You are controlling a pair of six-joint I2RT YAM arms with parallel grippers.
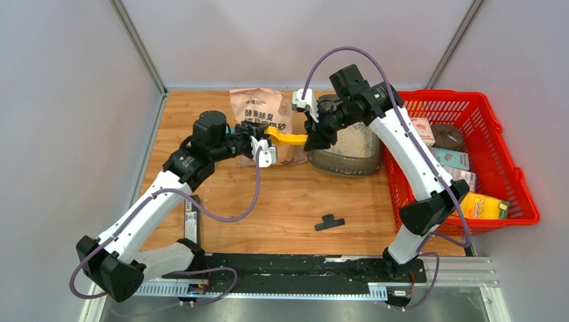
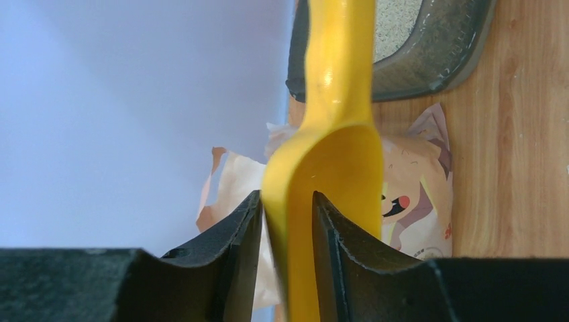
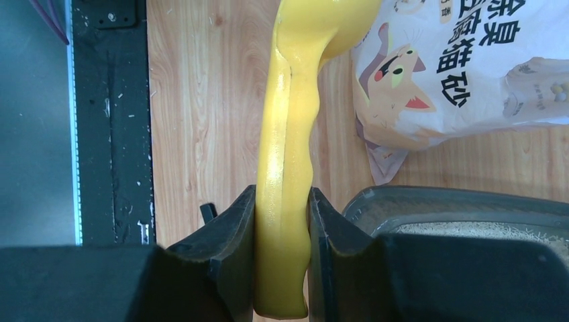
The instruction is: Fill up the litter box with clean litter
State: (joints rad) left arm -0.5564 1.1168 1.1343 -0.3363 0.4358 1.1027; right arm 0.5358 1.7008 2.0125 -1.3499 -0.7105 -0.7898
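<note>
A yellow scoop (image 1: 288, 138) hangs level above the table between my two grippers. My left gripper (image 1: 263, 144) is closing on the rim of its bowl end (image 2: 335, 100), one finger outside the wall and one inside. My right gripper (image 1: 310, 137) is shut on its handle (image 3: 288, 168). The dark grey litter box (image 1: 349, 161) stands just right of the scoop, next to the right gripper. Pale clean litter (image 1: 355, 141) lies inside it. The litter box (image 2: 436, 54) and its litter (image 2: 392, 27) show past the scoop, and its rim (image 3: 436, 201) is beside my right fingers.
A pink-white litter bag with a cartoon cat (image 1: 258, 114) lies under the left gripper. A red mesh basket (image 1: 510, 168) with several boxes stands at the right. A small black part (image 1: 329, 222) lies on the wood near the black base rail (image 1: 302, 265).
</note>
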